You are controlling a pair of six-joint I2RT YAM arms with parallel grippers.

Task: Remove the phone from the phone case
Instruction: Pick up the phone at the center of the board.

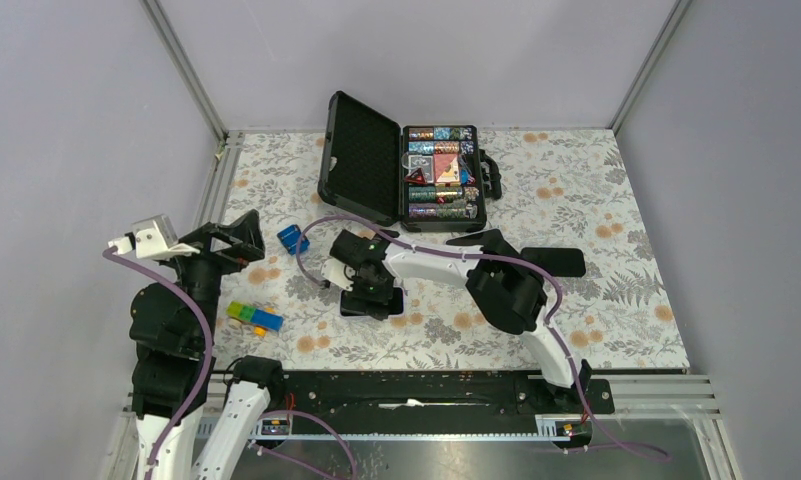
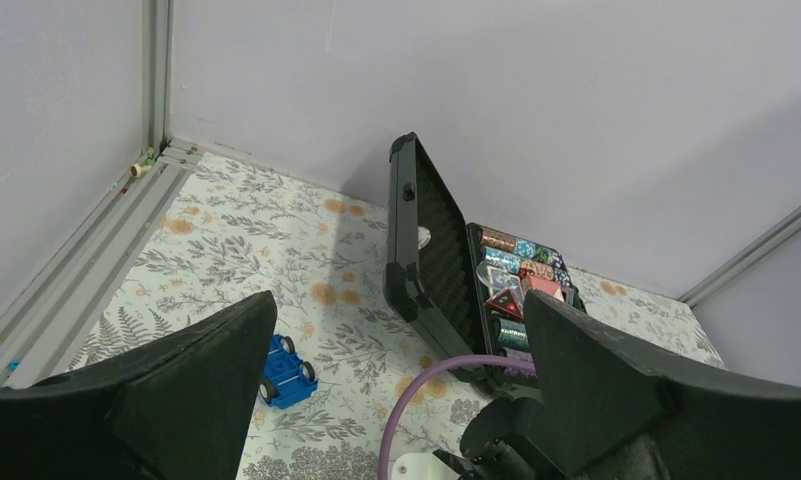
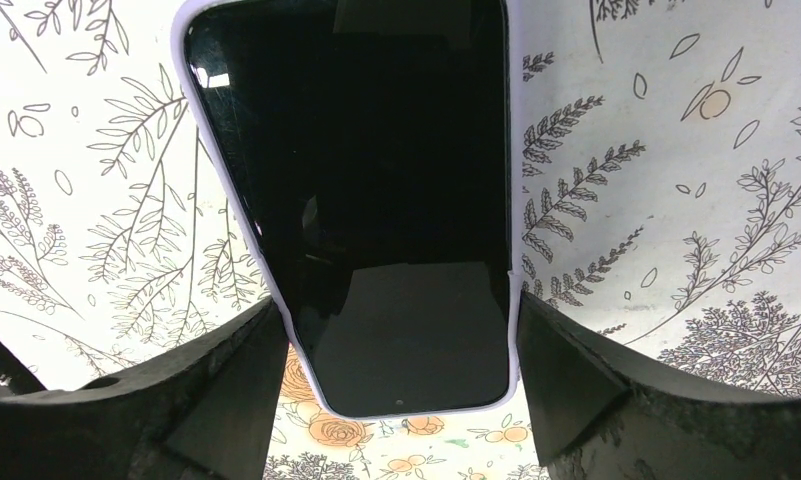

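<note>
Chips (image 1: 441,175) in black box (image 1: 361,160): print unreadable. Phone (image 3: 366,200), screen up in lilac phone case (image 3: 406,412), frame centre, between parted right claw (image 3: 398,310); contact unclear. Left claw (image 2: 398,300) wide apart.

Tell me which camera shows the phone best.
Right wrist: the phone fills the frame, screen up, straddled by the right claw. From the top camera that claw hides most of it; left wrist shows none.

A: What is the right gripper (image 1: 373,290) doing?
B: It is straddling the phone (image 1: 394,305), mid-table.
A: And the left gripper (image 1: 242,244)?
B: It is held high, roughly above the blue toy car (image 1: 293,239), touching nothing.
</note>
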